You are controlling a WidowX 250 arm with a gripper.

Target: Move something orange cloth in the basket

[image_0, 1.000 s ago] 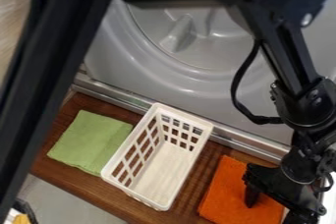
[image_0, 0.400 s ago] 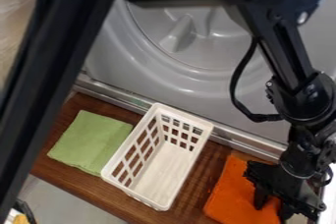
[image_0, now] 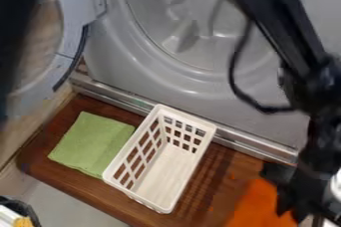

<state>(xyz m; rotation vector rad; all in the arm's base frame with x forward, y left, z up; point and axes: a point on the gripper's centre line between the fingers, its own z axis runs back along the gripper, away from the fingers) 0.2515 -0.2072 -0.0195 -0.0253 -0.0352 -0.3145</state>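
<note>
At the lower right, the gripper (image_0: 291,212) is shut on the orange cloth (image_0: 256,205), its fingertips pressed into the fabric near the cloth's right side. The arm and motion blur hide part of the cloth. To the left stands the white plastic basket (image_0: 166,176), upright, with no cloth inside; the gripper is to the right of it and apart from it.
A folded green cloth (image_0: 92,143) lies left of the basket on the brown wooden surface (image_0: 216,183). Behind runs a metal ledge (image_0: 250,141) below a grey machine (image_0: 206,81). A dark bin is at the lower left corner.
The arm has shifted right, and the orange cloth has been taken hold of and dragged right and down. At the left, the dark arm section has moved aside, exposing a round door.
</note>
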